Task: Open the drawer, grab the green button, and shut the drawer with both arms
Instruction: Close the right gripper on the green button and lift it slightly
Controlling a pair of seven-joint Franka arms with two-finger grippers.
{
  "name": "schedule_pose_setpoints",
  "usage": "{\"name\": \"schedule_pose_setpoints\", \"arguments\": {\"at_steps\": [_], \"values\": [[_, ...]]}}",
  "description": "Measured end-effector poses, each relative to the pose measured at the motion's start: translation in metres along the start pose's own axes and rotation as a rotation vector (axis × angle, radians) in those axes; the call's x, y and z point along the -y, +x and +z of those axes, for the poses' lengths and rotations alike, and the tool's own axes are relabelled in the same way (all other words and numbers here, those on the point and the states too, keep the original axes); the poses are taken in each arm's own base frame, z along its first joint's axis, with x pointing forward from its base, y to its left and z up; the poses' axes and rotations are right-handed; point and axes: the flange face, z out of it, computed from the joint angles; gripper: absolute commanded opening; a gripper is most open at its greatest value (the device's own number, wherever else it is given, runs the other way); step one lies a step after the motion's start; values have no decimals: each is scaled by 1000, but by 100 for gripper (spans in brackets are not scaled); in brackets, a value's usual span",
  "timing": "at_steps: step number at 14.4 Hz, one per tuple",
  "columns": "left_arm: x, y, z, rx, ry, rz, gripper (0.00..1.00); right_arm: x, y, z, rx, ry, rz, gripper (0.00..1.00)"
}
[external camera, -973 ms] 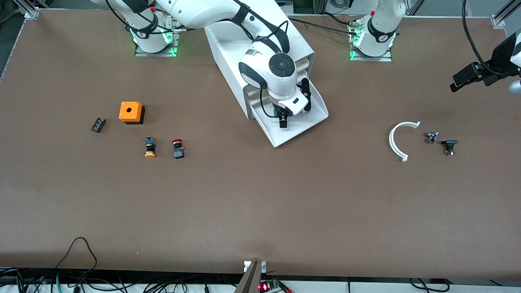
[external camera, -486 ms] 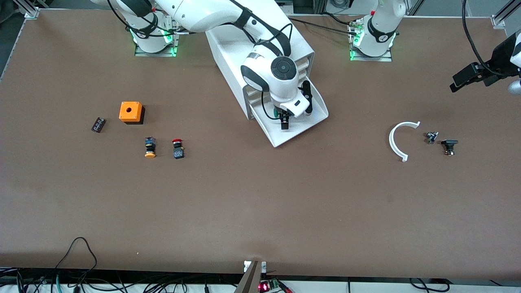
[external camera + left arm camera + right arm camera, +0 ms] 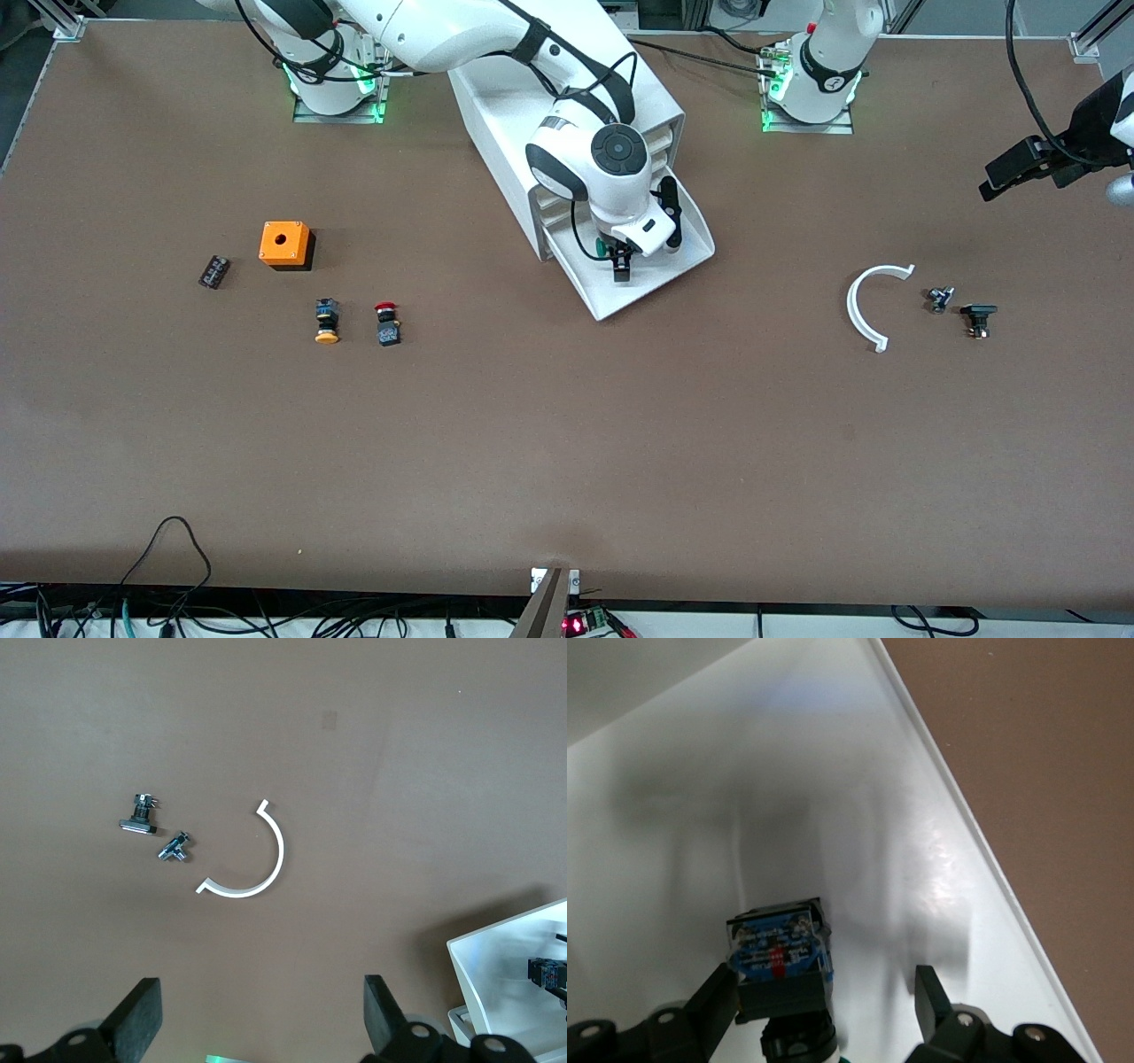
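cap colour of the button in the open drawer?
Green, on the button in the drawer; front view shows it best.

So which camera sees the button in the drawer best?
The right wrist view: the button is low in it, lying in the drawer between the right pincer's fingers. The front view shows only a green glimpse; the left wrist view barely catches it.

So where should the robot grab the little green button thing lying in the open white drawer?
Probably by the boxy black-grey body of the green-capped button, coming straight down from above. It lies on its side on the floor of the white plastic drawer, so its flat flanks face the right gripper, whose open fingers straddle it. The left gripper waits open.
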Motion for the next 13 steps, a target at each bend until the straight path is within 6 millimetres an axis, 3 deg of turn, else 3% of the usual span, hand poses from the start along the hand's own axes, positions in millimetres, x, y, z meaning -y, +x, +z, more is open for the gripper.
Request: {"name": "schedule_pose_setpoints", "arguments": {"at_steps": [2,6,9,13], "values": [[0,0,0,0,0,0,100,0,0,0,0,0,0,62],[0,0,0,0,0,0,100,2,2,0,2,-4,-6,42],[0,0,0,0,0,0,100,6,6,-1,6,-14,-21,32],[0,1,1,0,0,0,100,11,11,-1,8,-20,-35,28]]}}
